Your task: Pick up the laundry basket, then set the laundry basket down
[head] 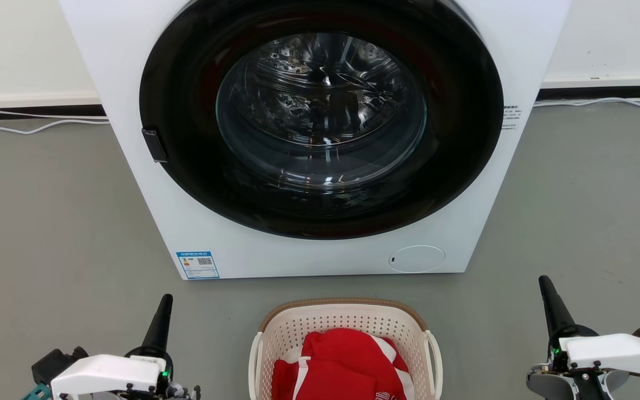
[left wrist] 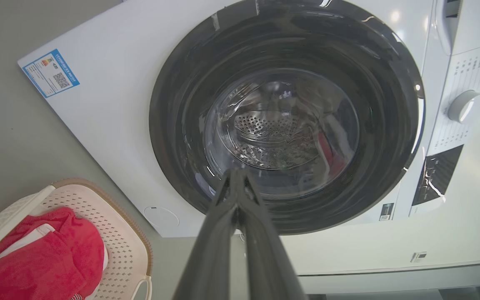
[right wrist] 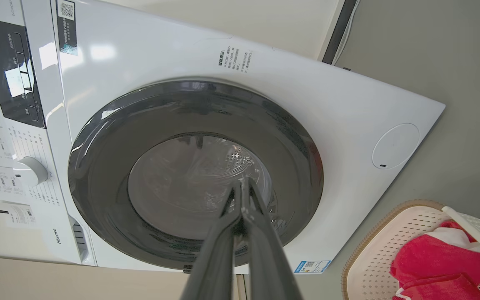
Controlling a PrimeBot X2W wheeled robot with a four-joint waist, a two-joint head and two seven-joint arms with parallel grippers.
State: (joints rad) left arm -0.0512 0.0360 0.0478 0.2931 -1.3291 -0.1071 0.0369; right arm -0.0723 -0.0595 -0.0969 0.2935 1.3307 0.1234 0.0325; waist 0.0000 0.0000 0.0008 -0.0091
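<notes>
The laundry basket (head: 298, 328) is cream-white and perforated with a brown rim. It stands on the grey floor at the bottom centre of the head view, holding red and white clothing (head: 348, 366). White loop handles show on both its sides. My left gripper (head: 164, 303) is shut and empty, to the left of the basket and apart from it. My right gripper (head: 545, 283) is shut and empty, further off to the right. The left wrist view has the basket (left wrist: 119, 233) at the lower left, and my left gripper (left wrist: 236, 173) pointing at the washer door. In the right wrist view the basket (right wrist: 373, 250) is at the lower right, beside my right gripper (right wrist: 242, 183).
A white front-loading washing machine (head: 131, 100) with a closed dark round door (head: 320, 116) stands just beyond the basket. White cables (head: 36, 129) run along the wall base on both sides. Grey floor lies left and right of the basket.
</notes>
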